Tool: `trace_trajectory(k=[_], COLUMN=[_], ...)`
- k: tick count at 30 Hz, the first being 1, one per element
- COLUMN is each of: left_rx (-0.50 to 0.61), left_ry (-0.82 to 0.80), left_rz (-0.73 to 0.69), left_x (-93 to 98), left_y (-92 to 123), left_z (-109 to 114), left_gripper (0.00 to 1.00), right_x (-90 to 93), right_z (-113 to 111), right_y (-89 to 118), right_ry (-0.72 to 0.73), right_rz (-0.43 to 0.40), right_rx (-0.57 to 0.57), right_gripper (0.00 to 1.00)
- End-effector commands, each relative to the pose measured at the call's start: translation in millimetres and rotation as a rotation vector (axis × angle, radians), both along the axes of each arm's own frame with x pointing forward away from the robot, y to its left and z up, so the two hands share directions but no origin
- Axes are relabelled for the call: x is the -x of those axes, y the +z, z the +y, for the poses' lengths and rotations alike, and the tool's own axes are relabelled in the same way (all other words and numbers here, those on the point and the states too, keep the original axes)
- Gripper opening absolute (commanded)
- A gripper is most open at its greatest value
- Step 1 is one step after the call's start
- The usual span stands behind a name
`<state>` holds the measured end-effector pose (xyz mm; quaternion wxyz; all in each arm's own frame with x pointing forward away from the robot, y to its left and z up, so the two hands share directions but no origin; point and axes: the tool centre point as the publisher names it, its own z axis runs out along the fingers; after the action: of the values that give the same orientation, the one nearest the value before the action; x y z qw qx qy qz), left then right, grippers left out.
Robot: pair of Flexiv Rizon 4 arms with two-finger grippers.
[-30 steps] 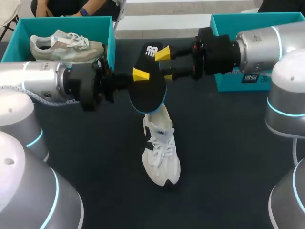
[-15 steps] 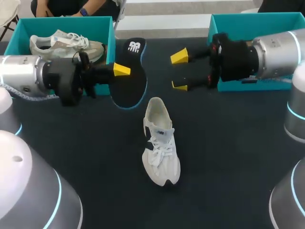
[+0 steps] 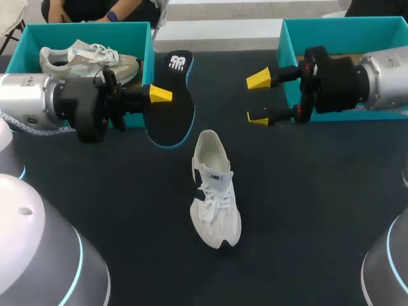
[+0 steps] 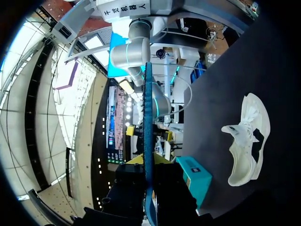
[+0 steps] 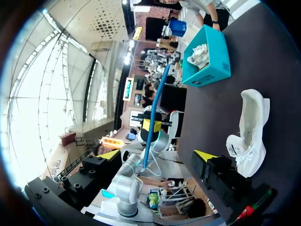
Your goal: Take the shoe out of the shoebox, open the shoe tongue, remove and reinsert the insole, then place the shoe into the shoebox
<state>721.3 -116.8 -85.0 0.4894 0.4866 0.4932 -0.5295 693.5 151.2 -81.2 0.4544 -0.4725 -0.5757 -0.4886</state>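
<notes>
the white shoe is laid on the table, well apart from the shoebox, with its opening upward so the insole can be refitted. the black insole is clamped by the left gripper (raised beside that box). the right gripper is spread wide and empty.

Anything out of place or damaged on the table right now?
Nothing stands out. The black insole with a blue edge is out of the white lace-up sneaker, gripped by the left end effector; the sneaker sits upright, with no visible damage.
</notes>
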Motion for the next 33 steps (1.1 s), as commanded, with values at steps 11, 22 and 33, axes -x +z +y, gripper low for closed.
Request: trace_trajectory(k=[11, 22, 33], left_rx=[-0.117, -0.279, -0.033], left_ry=[0.004, -0.055, -0.165], left_rz=[0.601, 1.556, 2.192], left_x=[15.9, 22.0, 23.3], left_y=[13.4, -7.1, -10.9], left_z=[1.1, 2.0, -1.6], left_gripper=[0.0, 0.0, 0.0], right_x=[0.0, 0.0, 0.0], right_z=[1.6, 1.6, 1.6], right_y=[-0.4, -0.4, -0.4], right_ry=[-0.001, -0.001, -0.001], right_rz=[0.001, 0.001, 0.001], right_rx=[0.003, 0.003, 0.003], right_gripper=[1.0, 1.0, 1.0])
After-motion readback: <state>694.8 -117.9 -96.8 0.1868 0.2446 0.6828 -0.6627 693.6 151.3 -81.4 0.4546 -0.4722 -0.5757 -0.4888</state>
